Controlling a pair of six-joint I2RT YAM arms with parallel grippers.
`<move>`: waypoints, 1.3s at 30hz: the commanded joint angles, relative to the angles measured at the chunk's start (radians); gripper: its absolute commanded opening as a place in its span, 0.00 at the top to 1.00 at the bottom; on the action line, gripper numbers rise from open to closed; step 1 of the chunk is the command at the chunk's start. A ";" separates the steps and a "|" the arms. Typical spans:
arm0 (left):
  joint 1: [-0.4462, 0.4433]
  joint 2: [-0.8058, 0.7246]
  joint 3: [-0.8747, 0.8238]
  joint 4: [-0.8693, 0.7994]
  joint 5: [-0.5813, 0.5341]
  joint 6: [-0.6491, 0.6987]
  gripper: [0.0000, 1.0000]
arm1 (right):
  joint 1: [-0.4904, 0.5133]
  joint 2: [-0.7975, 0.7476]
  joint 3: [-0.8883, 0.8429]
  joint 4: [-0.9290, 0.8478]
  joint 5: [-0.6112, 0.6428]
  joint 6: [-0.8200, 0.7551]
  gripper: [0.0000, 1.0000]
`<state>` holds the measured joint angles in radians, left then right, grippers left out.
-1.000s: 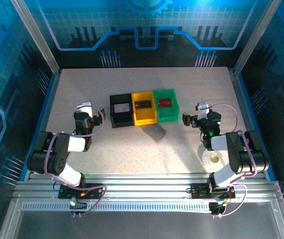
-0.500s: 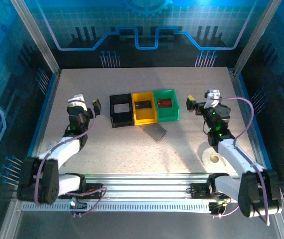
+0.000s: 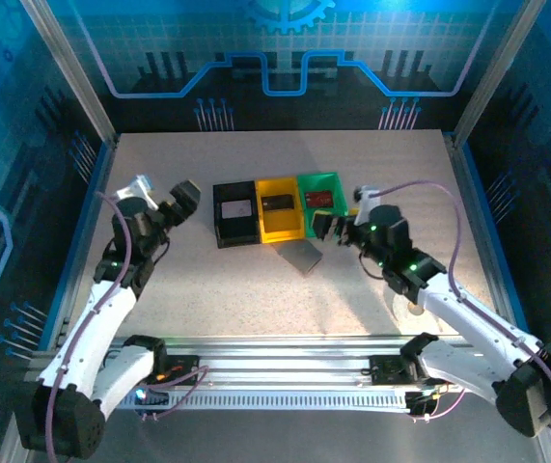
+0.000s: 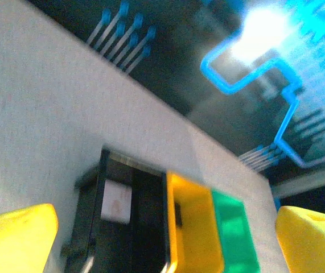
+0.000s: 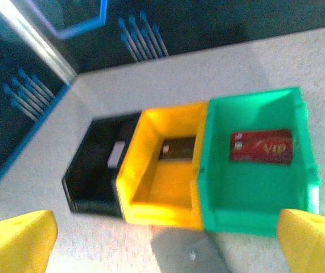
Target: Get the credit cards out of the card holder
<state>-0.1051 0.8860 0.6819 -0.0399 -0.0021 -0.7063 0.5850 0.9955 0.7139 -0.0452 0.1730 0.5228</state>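
Note:
The card holder [image 3: 301, 257] lies shut and flat on the table, a grey rectangle just in front of the yellow bin; its near part shows in the right wrist view [image 5: 188, 256]. A red credit card [image 5: 262, 146] lies in the green bin [image 5: 253, 193], a dark one [image 5: 177, 148] in the yellow bin [image 5: 156, 187], a pale one [image 4: 116, 202] in the black bin [image 4: 122, 227]. My right gripper [image 3: 327, 228] hangs open, empty, just right of the holder. My left gripper [image 3: 184, 196] is open and empty, left of the black bin.
The three bins stand side by side at mid-table: black [image 3: 234, 214], yellow [image 3: 280, 224], green [image 3: 325, 219]. A pale round disc [image 3: 413, 306] lies on the table under my right arm. Blue walls close the table at the back and sides.
Both arms have stretched out from their folded pose. The right gripper swung left and up toward the card holder; the left gripper rose and turned toward the black bin. Nothing was grasped.

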 commanded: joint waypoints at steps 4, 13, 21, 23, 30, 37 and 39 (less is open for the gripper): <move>-0.136 -0.012 -0.008 -0.285 -0.009 -0.034 0.01 | 0.180 0.185 0.058 -0.342 0.270 0.008 0.09; -0.274 -0.027 -0.015 -0.426 -0.099 -0.053 0.01 | 0.283 0.447 0.205 -0.368 0.282 -0.049 0.07; -0.306 -0.068 -0.033 -0.462 -0.111 -0.069 0.01 | 0.245 0.613 0.292 -0.369 0.226 -0.100 0.04; -0.310 -0.067 -0.029 -0.469 -0.110 -0.067 0.01 | 0.236 0.648 0.307 -0.368 0.212 -0.106 0.04; -0.322 -0.067 -0.022 -0.476 -0.107 -0.059 0.01 | 0.226 0.699 0.298 -0.333 0.202 -0.121 0.04; -0.329 -0.067 -0.018 -0.476 -0.108 -0.049 0.01 | 0.201 0.741 0.295 -0.282 0.184 -0.142 0.04; -0.330 -0.064 -0.018 -0.479 -0.112 -0.045 0.01 | 0.193 0.751 0.292 -0.267 0.184 -0.146 0.04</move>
<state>-0.4236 0.8291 0.6552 -0.4931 -0.0940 -0.7605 0.7956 1.7214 0.9997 -0.3435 0.3710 0.3958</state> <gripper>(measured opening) 0.992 0.963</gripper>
